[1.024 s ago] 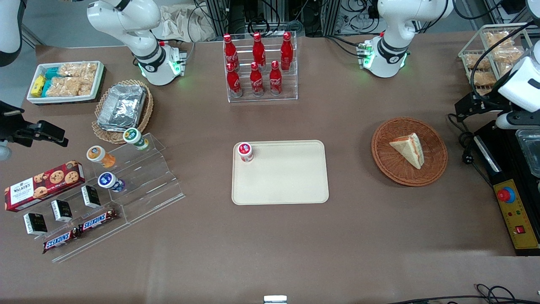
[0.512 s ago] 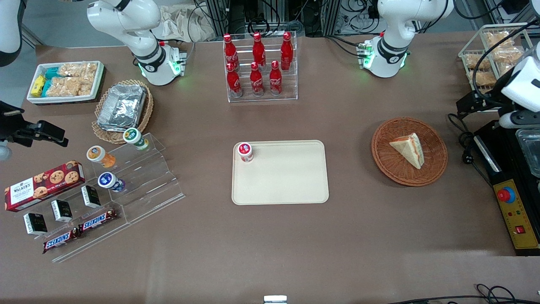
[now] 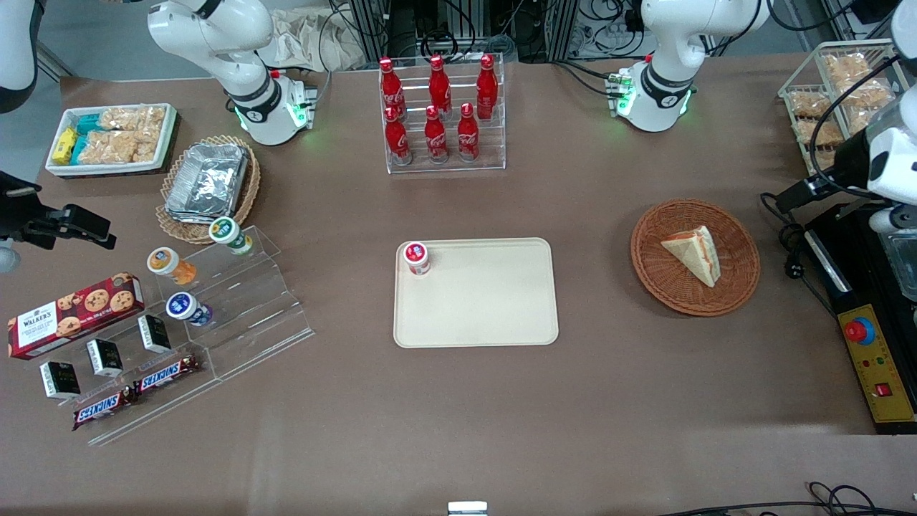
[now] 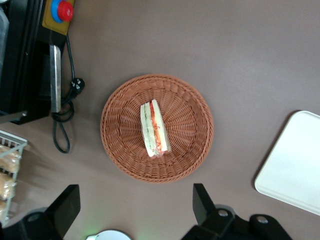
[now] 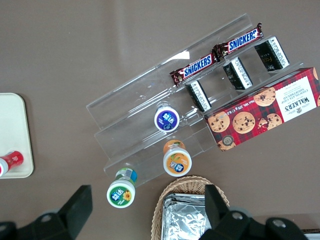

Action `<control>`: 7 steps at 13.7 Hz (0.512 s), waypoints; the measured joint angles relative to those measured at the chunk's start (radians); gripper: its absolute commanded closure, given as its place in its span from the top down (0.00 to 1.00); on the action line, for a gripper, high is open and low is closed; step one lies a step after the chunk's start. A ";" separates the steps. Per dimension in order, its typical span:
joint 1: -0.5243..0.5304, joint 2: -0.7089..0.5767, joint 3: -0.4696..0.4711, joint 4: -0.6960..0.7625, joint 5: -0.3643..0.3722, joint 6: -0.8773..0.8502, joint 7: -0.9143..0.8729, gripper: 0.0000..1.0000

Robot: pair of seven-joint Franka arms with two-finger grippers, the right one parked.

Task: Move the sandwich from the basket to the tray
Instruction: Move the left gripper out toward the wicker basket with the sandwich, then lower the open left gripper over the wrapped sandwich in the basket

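Observation:
The sandwich (image 3: 693, 252) is a pale bread wedge with red and green filling, lying in the round reddish-brown wicker basket (image 3: 648, 269). The cream tray (image 3: 487, 315) lies flat at the table's middle, with a small red-capped bottle (image 3: 416, 257) in one corner. My left gripper (image 3: 797, 192) hangs above the table beside the basket, toward the working arm's end. In the left wrist view the sandwich (image 4: 154, 129) and basket (image 4: 120, 150) lie well below the gripper (image 4: 135, 207). Its dark fingers (image 4: 67, 205) stand wide open, holding nothing. An edge of the tray (image 4: 295, 170) shows there too.
A black box with a red stop button (image 3: 860, 331) and a coiled cable (image 3: 788, 244) sit near the basket at the working arm's end. A white wire rack of snack packets (image 3: 824, 93) stands farther from the camera. A rack of red cola bottles (image 3: 440, 115) stands farther back than the tray.
The left arm's wrist has turned and shifted slightly at the working arm's end of the table. Sandwich, basket and tray have not moved.

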 measured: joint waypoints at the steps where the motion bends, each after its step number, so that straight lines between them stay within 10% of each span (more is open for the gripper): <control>1: 0.000 -0.042 0.005 -0.093 0.000 0.070 -0.024 1.00; 7: 0.001 -0.120 0.026 -0.379 0.000 0.267 -0.191 1.00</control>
